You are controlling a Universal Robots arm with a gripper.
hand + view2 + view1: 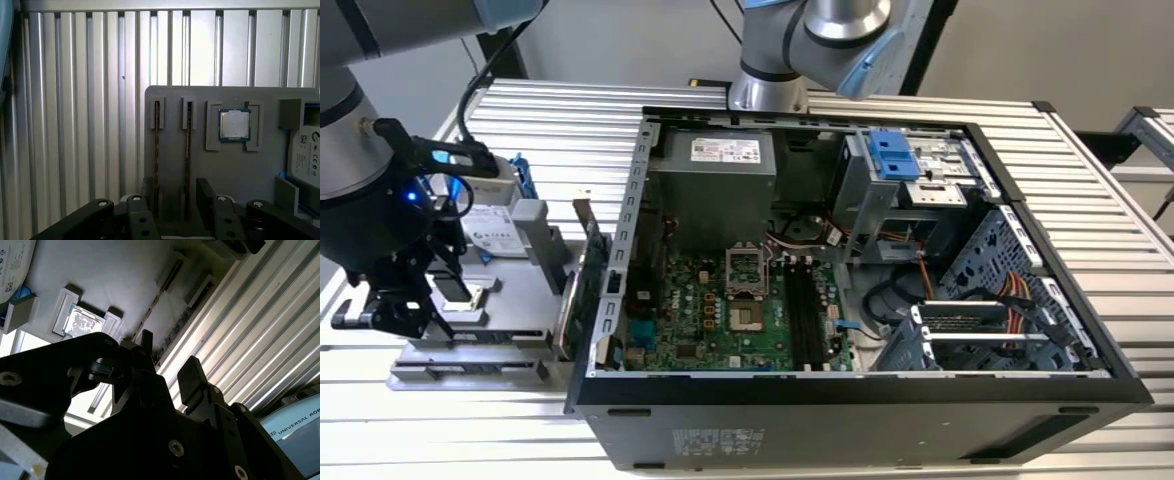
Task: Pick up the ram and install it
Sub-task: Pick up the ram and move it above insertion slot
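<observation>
Fingers (206, 192) stand apart, holding nothing, over the grey holder (172, 107) on the worktop (75, 125), where the ram (188, 145) stands on edge just beside a second stick (156, 145). Both seem to sit within the gap; closing could catch two or jam one askew.

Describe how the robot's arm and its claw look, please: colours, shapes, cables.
The arm is silver-grey tubing with light blue joint caps. Its wrist end is black, with black cables looping beside it and a small blue light. The claw is matt black: two blocky fingers on a body with round screw heads.
</observation>
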